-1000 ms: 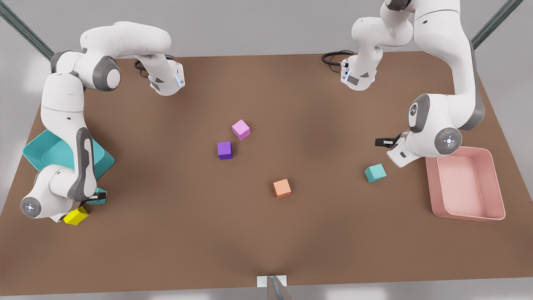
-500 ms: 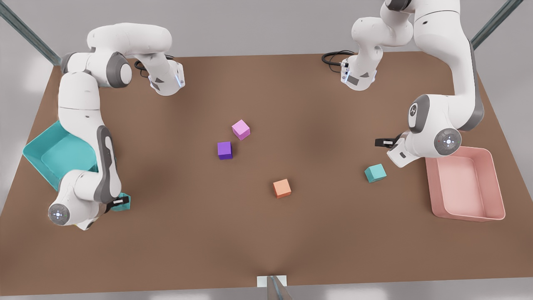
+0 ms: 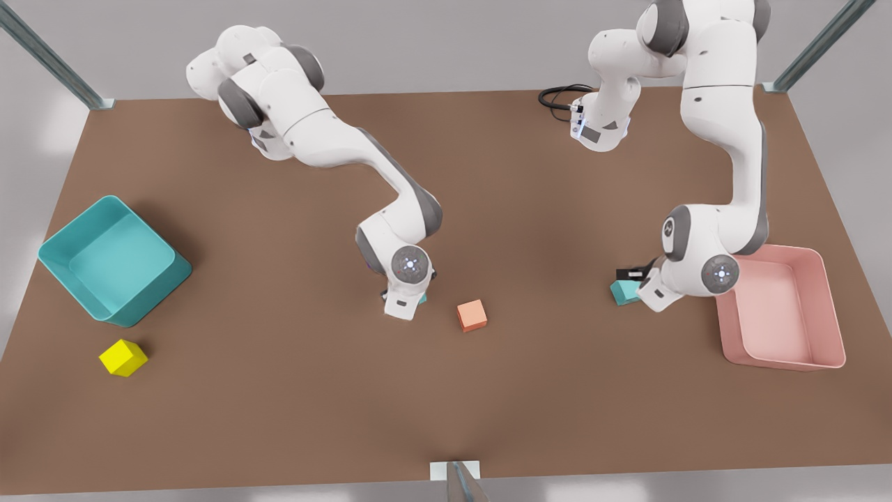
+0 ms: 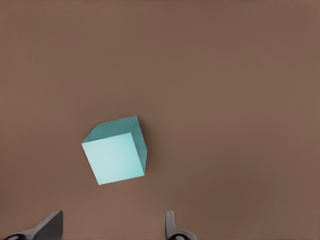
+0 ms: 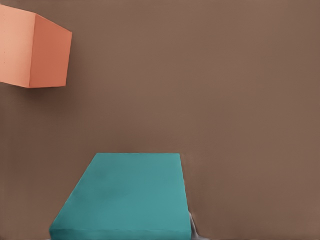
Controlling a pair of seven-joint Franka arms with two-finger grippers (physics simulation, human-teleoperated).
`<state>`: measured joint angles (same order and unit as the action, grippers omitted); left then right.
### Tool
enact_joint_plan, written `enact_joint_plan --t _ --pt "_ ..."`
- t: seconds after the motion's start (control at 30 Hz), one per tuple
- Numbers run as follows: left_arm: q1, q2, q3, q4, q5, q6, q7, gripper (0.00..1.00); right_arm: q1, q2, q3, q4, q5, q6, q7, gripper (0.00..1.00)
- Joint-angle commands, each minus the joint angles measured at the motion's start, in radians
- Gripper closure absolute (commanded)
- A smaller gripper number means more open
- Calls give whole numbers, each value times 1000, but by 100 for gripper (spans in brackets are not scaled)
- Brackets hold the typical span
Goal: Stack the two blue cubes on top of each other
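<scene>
Right end effector (image 3: pixel 404 301) is gripping one blue cube (image 5: pixel 125 197) in the middle of the front view, near the orange cube (image 3: pixel 472 315). Left end effector (image 4: pixel 113 216) is hanging open over the other blue cube (image 4: pixel 115 157), which is sitting on the table (image 3: pixel 279 390) at the right, beside the pink tray (image 3: pixel 831 307).

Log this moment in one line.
right gripper: shut on held blue cube, near orange cube | left gripper: open over second blue cube

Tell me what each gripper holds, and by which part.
Right gripper is shut on one small teal cube, gripped at its sides. Left gripper is open above the other teal cube, holding nothing.
</scene>
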<state>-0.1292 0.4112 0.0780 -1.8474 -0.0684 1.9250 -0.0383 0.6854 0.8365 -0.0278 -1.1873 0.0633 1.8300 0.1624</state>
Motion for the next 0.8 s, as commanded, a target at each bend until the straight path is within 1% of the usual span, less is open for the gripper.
enact_joint_plan --t 0.0,0.13,0.2,0.23,0.27,0.43,0.53,0.57,0.63,0.67,0.7,0.73,0.77 --pt "5 14 0 -15 -51 229 -362 0 32 16 0 8 0 68 720 36" --pt "26 21 8 -108 -64 304 -376 0 71 67 0 8 0 141 761 36" --pt "37 28 9 -121 -64 304 -376 0 74 85 0 8 4 167 763 36" --pt "36 26 9 -122 -64 304 -377 0 74 90 2 6 4 175 761 34" --pt "36 28 9 -125 -64 304 -377 0 74 99 0 8 4 176 761 0" --pt "34 75 9 -141 -64 330 -376 0 68 92 0 12 7 176 753 0" --pt "28 92 9 -148 -64 341 -376 0 51 40 2 9 41 166 749 0" --pt "28 104 9 -148 -64 344 -376 0 37 -16 2 -2 67 137 749 0" --pt "26 115 9 -148 -64 348 -374 0 -23 -171 -1 -3 148 -66 750 0" --pt "26 123 9 -148 -64 348 -376 0 -150 -257 0 9 173 -256 721 0" --pt "25 126 9 -148 -64 350 -374 0 -211 -280 -21 15 151 -425 649 0" --pt "25 129 9 -148 -64 364 -376 0 -302 -278 -52 14 78 -520 519 0" --pt "23 135 9 -148 -64 367 -376 26 -340 -267 -50 6 -97 -532 339 0"
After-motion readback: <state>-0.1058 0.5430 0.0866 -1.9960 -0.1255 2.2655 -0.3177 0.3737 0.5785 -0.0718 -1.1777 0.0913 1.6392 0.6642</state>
